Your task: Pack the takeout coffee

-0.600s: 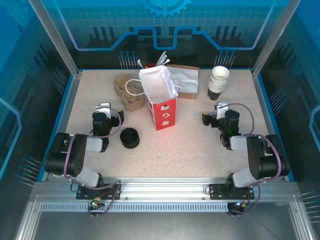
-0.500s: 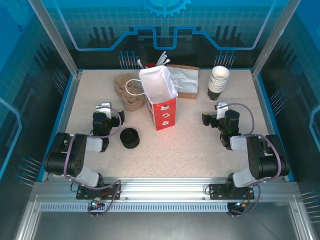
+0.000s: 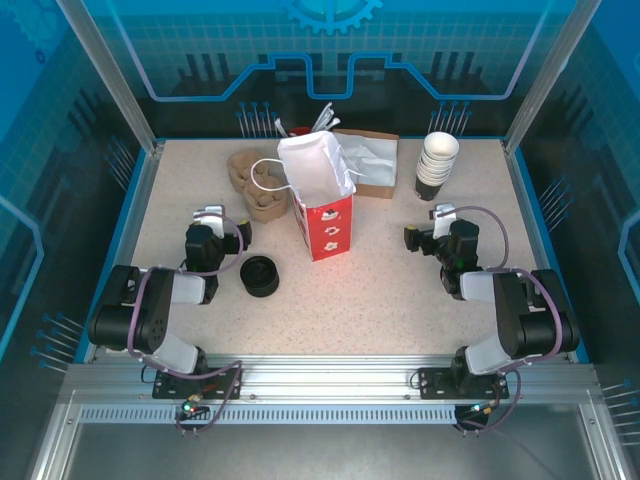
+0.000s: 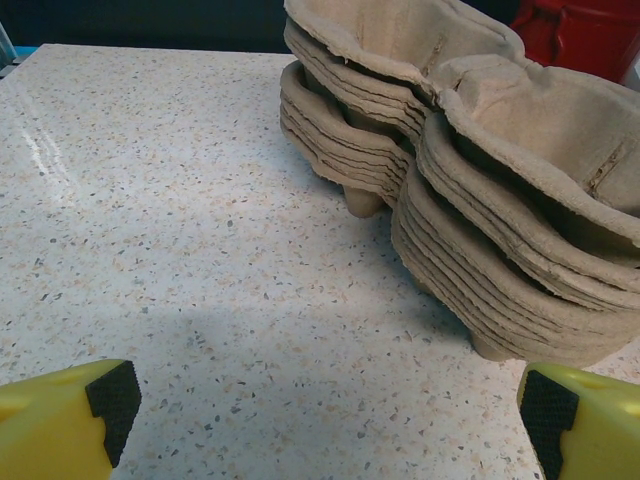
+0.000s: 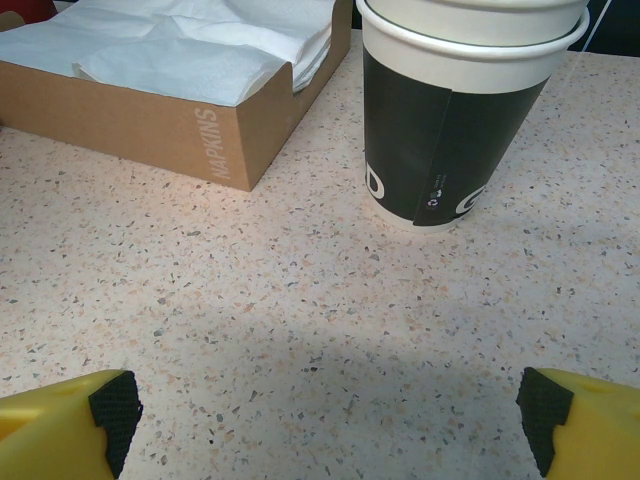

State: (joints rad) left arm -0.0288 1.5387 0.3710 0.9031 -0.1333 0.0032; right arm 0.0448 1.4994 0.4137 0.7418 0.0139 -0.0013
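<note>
Nothing has moved in the last half second: both arms stay parked near their bases and every item sits where it was. That suggests no packing step is under way. The left gripper (image 4: 328,402) has its jaws wide apart and holds nothing, facing the carriers (image 3: 255,185). The right gripper (image 5: 330,405) is likewise spread and holds nothing, facing the cups (image 3: 437,165).

Whether the coffee is already inside the bag (image 3: 325,215) cannot be told, since the bag's folded mouth hides its contents.

- **Bag:** one, red and white, upright at the middle of the surface (image 3: 400,290).
- **Carriers:** one stack of pulp carriers, just left of the bag toward the far edge.
- **Napkin box** (image 5: 150,125)**:** one, at the far edge right of the bag.
- **Cups:** one stack near the far right corner, with two rims visible from the right wrist.
- **Black round piece** (image 3: 261,276)**:** one, low, toward the near edge beside the left arm.
</note>
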